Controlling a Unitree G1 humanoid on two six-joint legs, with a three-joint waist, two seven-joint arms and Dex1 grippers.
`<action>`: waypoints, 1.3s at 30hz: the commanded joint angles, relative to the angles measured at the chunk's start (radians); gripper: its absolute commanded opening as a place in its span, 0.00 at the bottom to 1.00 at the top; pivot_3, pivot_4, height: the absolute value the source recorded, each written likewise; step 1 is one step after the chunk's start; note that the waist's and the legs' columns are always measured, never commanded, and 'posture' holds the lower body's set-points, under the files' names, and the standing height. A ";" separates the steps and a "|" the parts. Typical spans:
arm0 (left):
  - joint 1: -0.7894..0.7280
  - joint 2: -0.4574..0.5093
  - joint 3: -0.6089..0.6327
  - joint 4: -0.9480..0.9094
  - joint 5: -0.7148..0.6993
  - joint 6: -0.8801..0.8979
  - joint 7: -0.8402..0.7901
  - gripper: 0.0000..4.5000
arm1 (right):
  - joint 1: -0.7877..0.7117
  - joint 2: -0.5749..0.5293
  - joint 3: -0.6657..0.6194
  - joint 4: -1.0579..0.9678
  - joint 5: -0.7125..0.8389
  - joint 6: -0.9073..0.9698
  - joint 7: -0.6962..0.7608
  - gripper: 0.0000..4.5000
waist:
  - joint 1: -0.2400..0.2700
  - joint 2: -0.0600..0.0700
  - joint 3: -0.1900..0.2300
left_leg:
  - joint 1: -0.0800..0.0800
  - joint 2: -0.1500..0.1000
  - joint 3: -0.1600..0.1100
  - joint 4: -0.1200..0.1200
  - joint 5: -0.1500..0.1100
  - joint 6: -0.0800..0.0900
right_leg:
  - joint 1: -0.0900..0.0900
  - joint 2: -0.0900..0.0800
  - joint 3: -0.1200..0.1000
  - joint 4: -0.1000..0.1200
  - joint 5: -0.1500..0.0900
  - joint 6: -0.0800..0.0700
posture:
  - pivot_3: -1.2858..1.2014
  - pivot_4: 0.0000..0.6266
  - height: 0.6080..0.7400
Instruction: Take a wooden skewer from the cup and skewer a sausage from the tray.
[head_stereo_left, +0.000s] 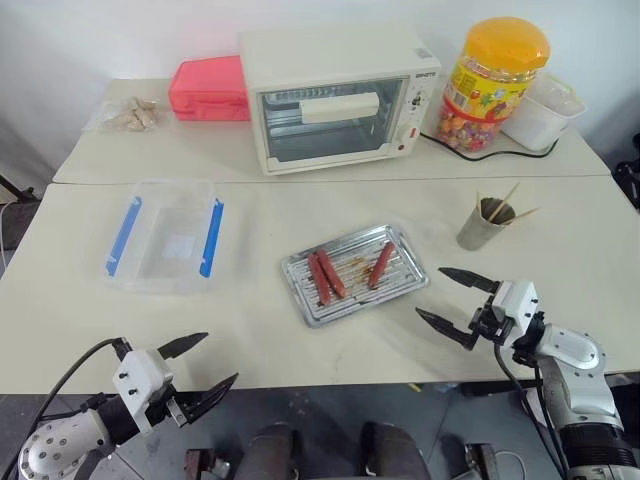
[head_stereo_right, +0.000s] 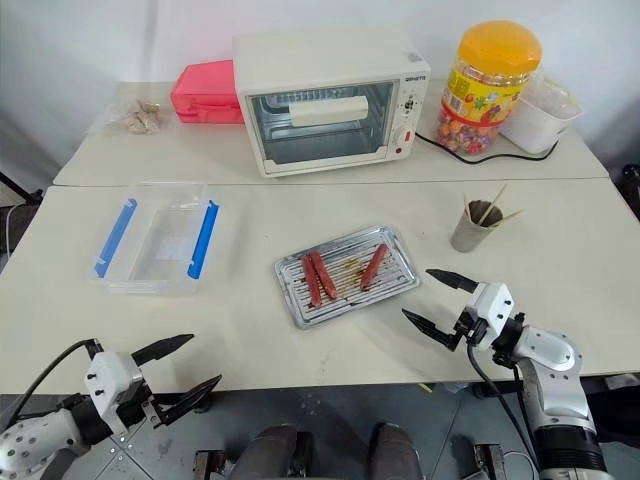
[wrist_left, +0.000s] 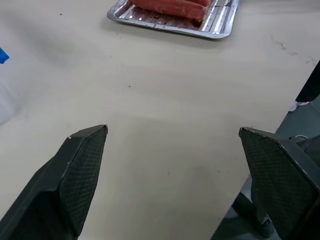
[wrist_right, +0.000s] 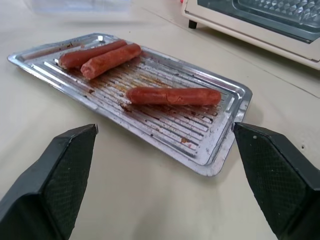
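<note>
The tray lies near the middle of the front table, its long axis running slantwise, the right end turned toward the back. Three sausages rest in it across the ribs, across its width: two side by side and touching at the left, one alone at the right, apart from the pair. Brown grease streaks the ribs between them.

The cup stands upright to the right of the tray and a little farther back, well apart from it. Several skewers stick out of its mouth, fanning up and to the right.

The right gripper hangs just past the tray's right front corner, in front of the cup, its fingers spread wide and empty, pointing left toward the tray. Bare table lies between it and the cup.

The left gripper sits at the table's front edge on the left, fingers also spread wide, holding nothing. A broad bare stretch of table separates it from the tray.

A clear box with blue clips sits left of the tray, well apart. On the back table stand an oven, a pink case, a yellow-lidded jar and a white tub.
</note>
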 joint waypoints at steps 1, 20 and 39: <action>-0.008 0.006 -0.001 -0.019 0.000 0.000 0.006 0.99 | -0.007 0.004 -0.005 -0.010 0.002 -0.015 -0.005 1.00 | 0.000 0.000 0.000 | 0.000 0.000 0.000 0.000 0.000 0.000 | 0.000 0.000 0.000 0.000 0.000 0.000 | 0.52 0.24 1.00; -0.325 0.051 -0.190 -0.021 -0.030 0.334 0.067 0.80 | -0.160 -0.061 -0.049 0.239 -0.062 0.033 -0.077 0.58 | -0.004 0.000 0.000 | 0.000 -0.001 -0.001 0.000 0.000 0.000 | -0.001 0.000 0.000 0.002 0.000 0.000 | 0.52 0.24 1.00; -0.560 -0.014 -0.383 0.125 0.165 0.388 0.178 0.01 | -0.317 0.040 0.073 0.354 -0.193 0.024 -0.134 0.00 | -0.024 0.000 0.000 | 0.001 0.000 -0.001 0.001 0.000 0.000 | -0.001 0.000 -0.001 0.006 0.000 0.000 | 0.52 0.24 1.00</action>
